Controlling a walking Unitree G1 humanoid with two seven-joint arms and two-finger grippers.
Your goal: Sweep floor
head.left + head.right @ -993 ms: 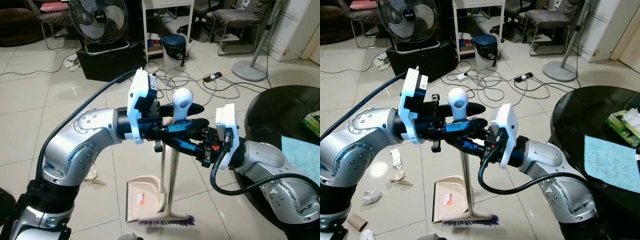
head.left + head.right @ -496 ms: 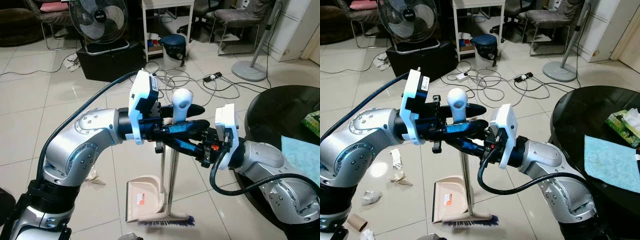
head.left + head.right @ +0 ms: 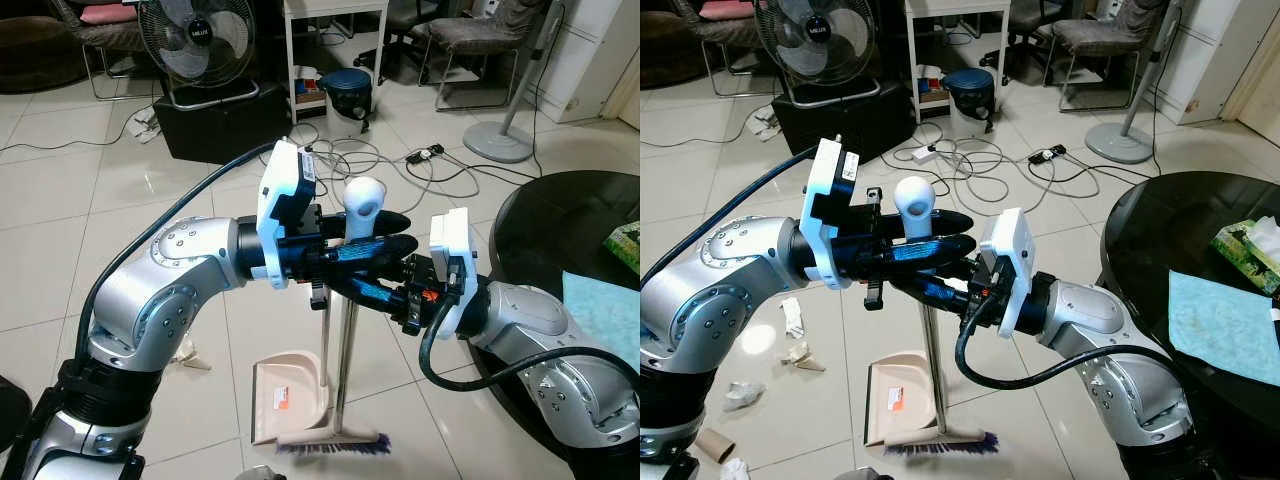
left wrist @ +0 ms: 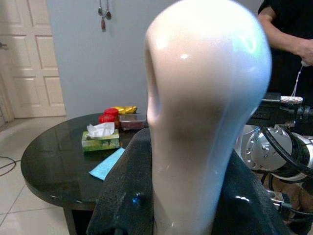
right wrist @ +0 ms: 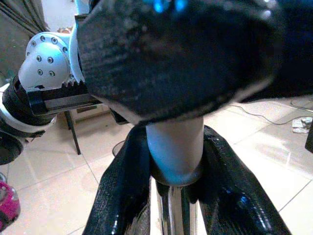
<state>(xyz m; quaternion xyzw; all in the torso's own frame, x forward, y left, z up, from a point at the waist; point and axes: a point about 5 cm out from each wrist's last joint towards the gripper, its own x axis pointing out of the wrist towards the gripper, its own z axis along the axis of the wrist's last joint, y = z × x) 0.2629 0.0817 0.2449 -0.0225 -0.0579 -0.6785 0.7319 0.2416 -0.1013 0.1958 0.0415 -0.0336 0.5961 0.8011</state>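
Step in hand: both arms have the broom (image 3: 930, 330) gripped at its top, upright, bristles resting on the tiled floor (image 3: 700, 180); by my reading the sweep stroke itself has not begun.
Left gripper (image 3: 385, 232): clamped on the broom's white knob-ended handle (image 3: 362, 205), fingers lying either side just below the rounded top.
Right gripper (image 3: 345, 278): clamped on the same handle lower down, just under the left one, where the white grip meets the metal pole; the right wrist view shows a finger on each side of it.
Broom head: purple bristles (image 3: 940, 440) on the floor directly before the robot, touching the front edge of the beige dustpan (image 3: 895, 400).
Litter: crumpled paper scraps (image 3: 790, 330) lie on the tiles to the robot's left, apart from the dustpan.
Surroundings: a round black worktop (image 3: 1180, 260) stands near on the right; cables (image 3: 980, 165) trail across the floor ahead.
Next move: likely needs the head carried left past the scraps, then drawn back towards the dustpan, both grips keeping the pole steady.
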